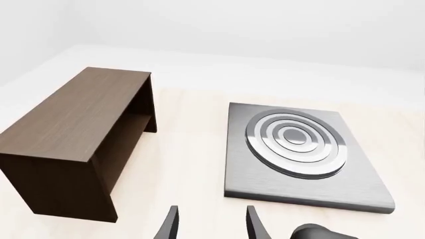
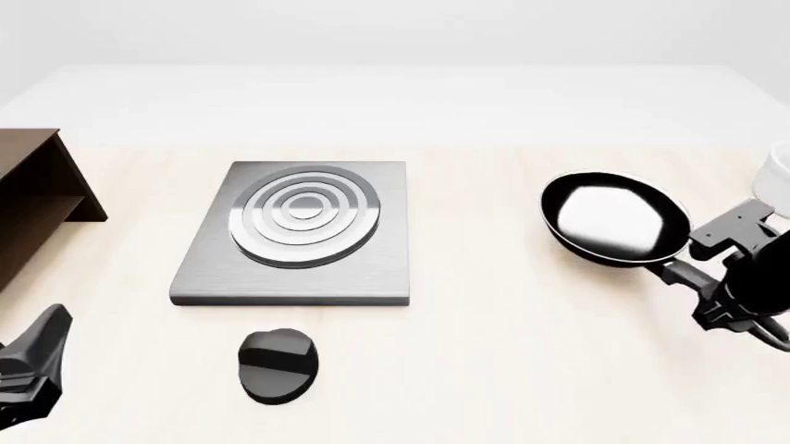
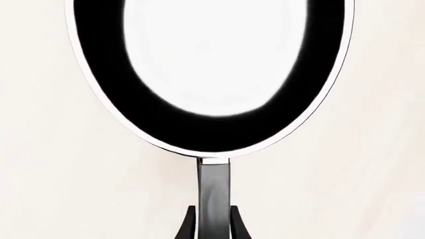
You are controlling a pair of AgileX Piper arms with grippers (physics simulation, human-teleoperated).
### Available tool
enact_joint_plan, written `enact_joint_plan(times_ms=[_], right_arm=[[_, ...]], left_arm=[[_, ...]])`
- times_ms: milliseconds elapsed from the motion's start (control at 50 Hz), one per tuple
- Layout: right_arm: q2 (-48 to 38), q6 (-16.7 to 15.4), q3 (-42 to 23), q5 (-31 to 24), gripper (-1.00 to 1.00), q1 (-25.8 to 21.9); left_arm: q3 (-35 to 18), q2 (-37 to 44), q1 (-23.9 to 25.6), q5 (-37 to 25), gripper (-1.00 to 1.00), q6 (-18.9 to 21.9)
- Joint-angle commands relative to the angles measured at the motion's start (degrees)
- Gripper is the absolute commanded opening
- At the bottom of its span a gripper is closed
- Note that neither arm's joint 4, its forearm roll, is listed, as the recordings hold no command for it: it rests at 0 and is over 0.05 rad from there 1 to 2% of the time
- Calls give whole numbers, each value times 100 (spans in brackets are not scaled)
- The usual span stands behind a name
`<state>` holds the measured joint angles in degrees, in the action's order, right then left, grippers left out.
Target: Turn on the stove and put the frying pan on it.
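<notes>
At three o'clock from the stove (image 2: 296, 236), the right gripper (image 3: 212, 224) clamps the frying pan (image 2: 615, 218) handle for carrying; left gripper (image 1: 211, 224) hangs agape near the knob (image 2: 277, 364).

- I'm seeing a flat square brushed grey metal stove plate (image 2: 370, 268) with polished silver rings.
- I'm noticing the round black frying pan (image 2: 613, 220) gleaming, glossy inside.
- I'm viewing a matt dark brown wooden shelf (image 1: 76, 134).
- I'm looking at a smooth pale wood-look table (image 2: 519, 351).
</notes>
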<state>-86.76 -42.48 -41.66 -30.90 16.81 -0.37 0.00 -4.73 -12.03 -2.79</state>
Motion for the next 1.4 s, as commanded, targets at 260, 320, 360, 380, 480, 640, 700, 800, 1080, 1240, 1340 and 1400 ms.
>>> enact_joint_plan(times_ms=[260, 320, 360, 380, 480, 640, 700, 800, 1080, 1240, 1340, 1400], right_arm=[[1442, -35, -922, -1819, -100, -399], [1539, -26, -1030, -1985, -100, -477], [1635, -100, -1080, -2083, -100, -508], [1646, -65, -1116, -2126, -100, -568], [1783, -103, -1204, -2250, -100, -788], [1766, -15, -1351, -2318, -100, -1349], [1679, 64, -1453, -2331, -100, -1641], [1535, 15, -1612, -2328, -100, -1840], [730, 142, -2408, -2409, -100, -2659], [205, 263, -2871, -2460, -100, -3122], [-109, 386, -3178, -2499, -100, -3416], [-305, 451, -3349, -2524, -100, -3605]], left_arm=[[-2, 0, 11, 21, 100, -11], [-3, 0, 13, 25, 100, -9], [-3, 0, 14, 24, 100, -13], [-3, 0, 14, 24, 100, -13], [-5, 0, 12, 38, 100, -5], [-7, 0, 14, 38, 100, 21], [-8, 0, 18, 45, 100, 22], [-9, 0, 20, 53, 100, 15], [-6, 0, 10, 53, 100, -28], [-10, 0, 23, 73, 100, -18], [-11, 0, 21, 78, 100, -12], [-12, 0, 21, 83, 100, -7]])
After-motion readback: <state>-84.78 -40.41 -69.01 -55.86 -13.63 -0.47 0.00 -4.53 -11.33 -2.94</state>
